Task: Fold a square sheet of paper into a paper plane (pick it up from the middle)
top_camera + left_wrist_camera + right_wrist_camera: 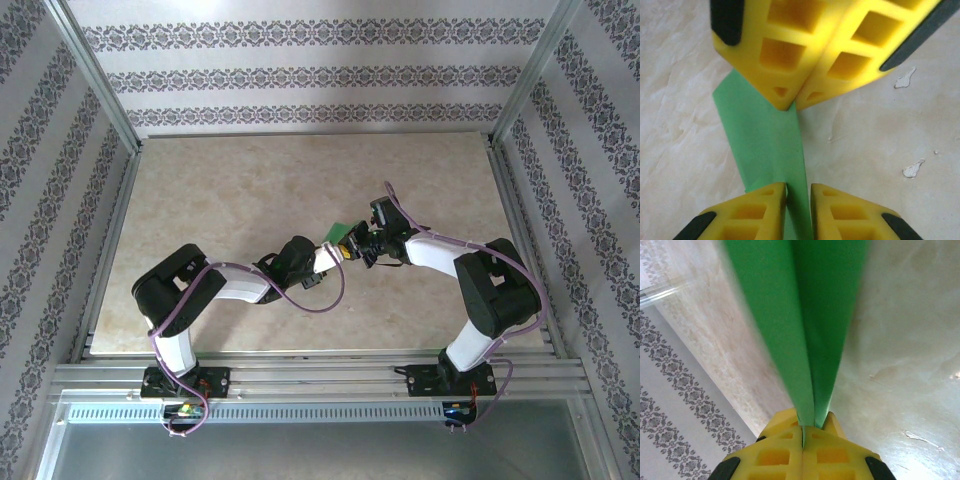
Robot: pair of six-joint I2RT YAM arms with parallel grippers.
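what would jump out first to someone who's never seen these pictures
The bright green paper, creased down its middle, is held over the middle of the table where the two arms meet. The right gripper is pinched shut on it. The left gripper faces it with its yellow fingers slightly apart on either side of the same paper.

Beige marbled tabletop (250, 200) enclosed by floral-striped wallpaper walls (300, 75).

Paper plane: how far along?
Done: green paper is folded narrow along a centre crease. In hand: right gripper is shut on it; left gripper straddles it, jaws slightly apart. Left: probably the left grip and any remaining folds; can't tell if wings are folded.
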